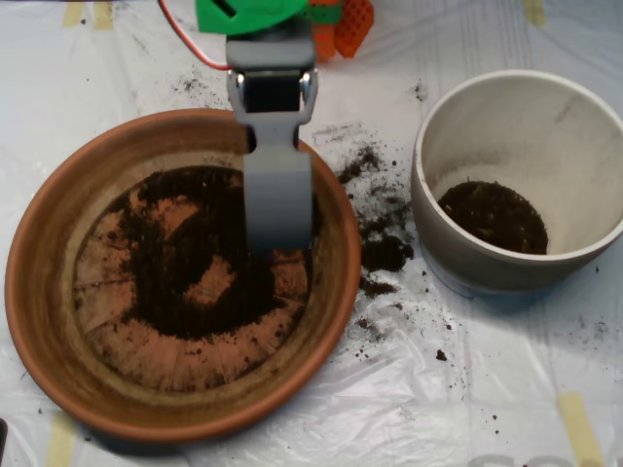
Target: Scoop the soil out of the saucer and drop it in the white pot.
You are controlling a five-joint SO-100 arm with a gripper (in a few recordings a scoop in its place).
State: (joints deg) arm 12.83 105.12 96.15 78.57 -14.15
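Note:
The terracotta saucer (pixel 58 292) fills the left of the overhead view. Dark crumbly soil (pixel 185 282) lies inside it in a ring-like patch, with bare orange floor showing in the middle and around the edge. My grey scoop (pixel 278 219) reaches down from the top over the saucer's upper right part, its tip at the edge of the soil. The white pot (pixel 584 126) stands to the right of the saucer, with a small dark heap of soil (pixel 492 216) on its bottom.
Spilled soil crumbs (pixel 382 233) are scattered on the white plastic sheet between saucer and pot. The arm's green and orange parts (pixel 292 15) sit at the top edge. Tape strips (pixel 582 428) hold the sheet down.

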